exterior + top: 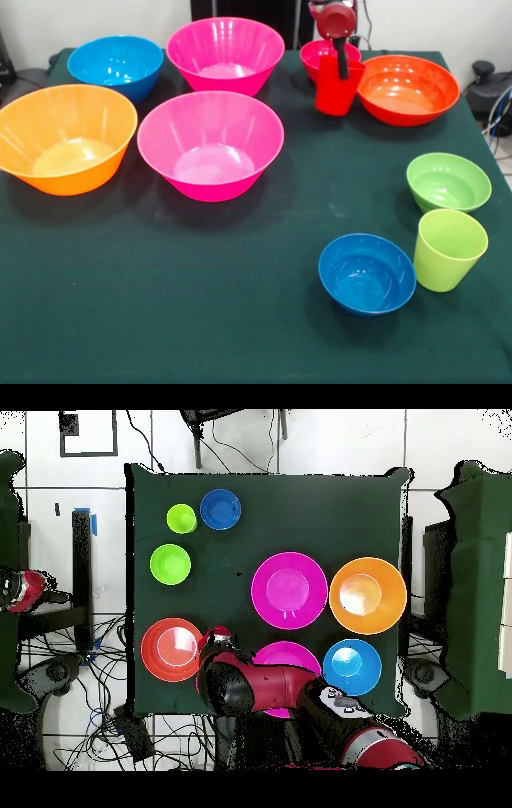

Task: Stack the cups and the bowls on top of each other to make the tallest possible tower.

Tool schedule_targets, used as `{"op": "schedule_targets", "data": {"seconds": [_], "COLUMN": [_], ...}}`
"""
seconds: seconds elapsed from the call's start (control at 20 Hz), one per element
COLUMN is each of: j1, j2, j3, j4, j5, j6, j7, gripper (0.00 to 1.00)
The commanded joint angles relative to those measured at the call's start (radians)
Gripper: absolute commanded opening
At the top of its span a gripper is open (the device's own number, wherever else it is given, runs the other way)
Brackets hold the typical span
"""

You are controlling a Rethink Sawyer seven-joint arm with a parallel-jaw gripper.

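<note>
The red cup (336, 94) hangs from my gripper over the back of the table, slightly tilted, between the small red bowl (322, 53) and the wide red-orange bowl (408, 90). My gripper (342, 74) carries the cup by its rim, with a black finger (342, 60) over its near wall, and it looks shut on that wall. From overhead, the gripper (218, 636) and arm hide the cup. The lime-green cup (448, 250), small green bowl (448, 182) and small blue bowl (366, 274) sit apart at the near right. No tower stands.
Two big pink bowls (210, 146) (226, 53), the yellow-orange bowl (68, 142) and the mid-sized blue bowl (116, 66) fill the left half. My arm (290, 689) covers part of one pink bowl (290, 654) from overhead. The green cloth (200, 304) runs to the table edges.
</note>
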Motion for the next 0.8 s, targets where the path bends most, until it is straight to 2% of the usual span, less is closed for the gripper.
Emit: {"op": "schedule_targets", "data": {"seconds": [0.05, 0.3, 0.5, 0.8], "j1": [-0.012, -0.015, 0.006, 0.01], "j2": [-0.01, 0.017, 0.038, 0.061], "j3": [0.031, 0.031, 0.018, 0.044], "j4": [-0.073, -0.104, -0.141, -0.183], "j5": [-0.084, -0.121, -0.156, -0.182], "j6": [0.311, 0.306, 0.309, 0.33], "j7": [0.055, 0.071, 0.096, 0.11], "gripper": [0.0, 0.0, 0.0, 0.0]}}
